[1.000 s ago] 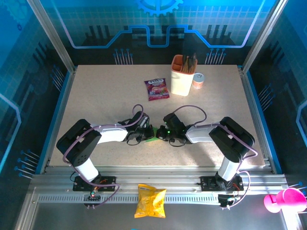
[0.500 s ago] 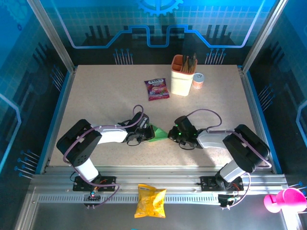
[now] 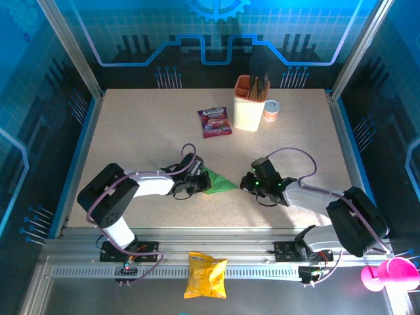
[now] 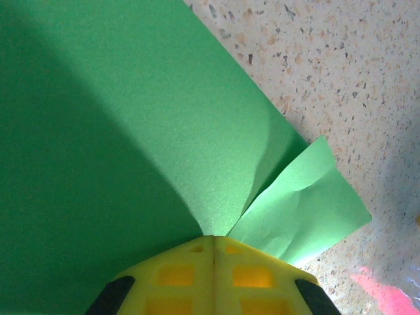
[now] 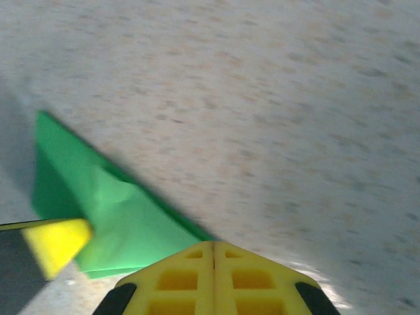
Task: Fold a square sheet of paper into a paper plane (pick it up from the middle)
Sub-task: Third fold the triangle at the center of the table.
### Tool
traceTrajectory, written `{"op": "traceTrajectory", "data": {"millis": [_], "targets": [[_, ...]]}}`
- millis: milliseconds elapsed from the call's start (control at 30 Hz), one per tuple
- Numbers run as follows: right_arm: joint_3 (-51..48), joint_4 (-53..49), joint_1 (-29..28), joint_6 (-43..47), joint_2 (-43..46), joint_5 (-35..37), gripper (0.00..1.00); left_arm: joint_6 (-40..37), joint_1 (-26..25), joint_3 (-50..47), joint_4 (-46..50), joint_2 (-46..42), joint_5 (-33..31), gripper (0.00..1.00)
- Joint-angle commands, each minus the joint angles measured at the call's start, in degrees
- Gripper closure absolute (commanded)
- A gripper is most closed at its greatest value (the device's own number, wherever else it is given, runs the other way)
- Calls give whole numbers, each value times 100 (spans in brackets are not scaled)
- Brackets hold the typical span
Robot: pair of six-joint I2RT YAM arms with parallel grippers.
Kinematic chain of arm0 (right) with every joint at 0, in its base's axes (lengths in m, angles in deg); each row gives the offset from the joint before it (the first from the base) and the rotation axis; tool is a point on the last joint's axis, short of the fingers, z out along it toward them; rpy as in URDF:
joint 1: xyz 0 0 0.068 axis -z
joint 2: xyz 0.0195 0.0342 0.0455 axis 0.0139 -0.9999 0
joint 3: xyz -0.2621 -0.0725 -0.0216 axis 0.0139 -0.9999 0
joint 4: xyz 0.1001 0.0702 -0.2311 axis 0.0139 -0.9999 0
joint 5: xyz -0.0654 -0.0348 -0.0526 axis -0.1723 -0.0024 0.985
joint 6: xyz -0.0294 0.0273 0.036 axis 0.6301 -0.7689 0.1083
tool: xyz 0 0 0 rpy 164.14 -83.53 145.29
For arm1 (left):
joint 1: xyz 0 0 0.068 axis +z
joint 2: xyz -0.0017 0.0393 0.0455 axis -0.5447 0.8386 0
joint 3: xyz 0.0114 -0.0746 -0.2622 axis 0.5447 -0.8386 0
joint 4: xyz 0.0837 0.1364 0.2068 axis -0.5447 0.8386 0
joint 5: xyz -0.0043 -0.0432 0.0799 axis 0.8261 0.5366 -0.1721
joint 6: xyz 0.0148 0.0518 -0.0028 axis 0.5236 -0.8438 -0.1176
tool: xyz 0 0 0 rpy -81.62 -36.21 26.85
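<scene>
square sheet of paper (image 3: 218, 183) already folded to a pointed green triangle, lying low at counter (image 3: 131, 131) centre, slightly toward the near edge; long axis runs 9 to 3 o'clock in the top view, sharp tip at the 3–4 o'clock end, wide end at 9; left wrist view shows one small flap (image 4: 308, 197) splaying off the main fold, so layers not flat

left tool (image 3: 199, 178) sits right at the wide 9 o'clock end, jaws fully closed; in its wrist view the crease runs straight into the seam between the fingers, so I judge it pinched on the sheet's edge, lifted or just pinned I can't tell

right tool (image 3: 248, 184) at 3 o'clock of the tip, right up against it; jaws closed, whether on the tip I can't tell; its blurred wrist view has the green sheet at 9 o'clock, low

both arms at the sheet; any next crease likely needs the right tool to come in along the axis from 3 toward 9

room: open counter at 3 and 6 o'clock of the sheet; purple sachet (image 3: 214, 122) at 12, well apart; holder (image 3: 249, 108) and can (image 3: 270, 110) at 1 o'clock, well apart; near edge at 6 is the closest limit
</scene>
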Motion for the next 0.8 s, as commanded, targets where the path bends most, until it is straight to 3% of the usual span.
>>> {"op": "traceTrajectory", "data": {"millis": [0,367,767], "targets": [[435,-69,-231,249,-271,-211,100,-155,76,-163,555,129,-184,100],[424,610,-354,-78,-1482,-129,100,-333,89,-12,733,-70,-104,100],[-77,818,-274,-240,-1517,-83,100,-400,-103,673,926,-461,461,100]]}}
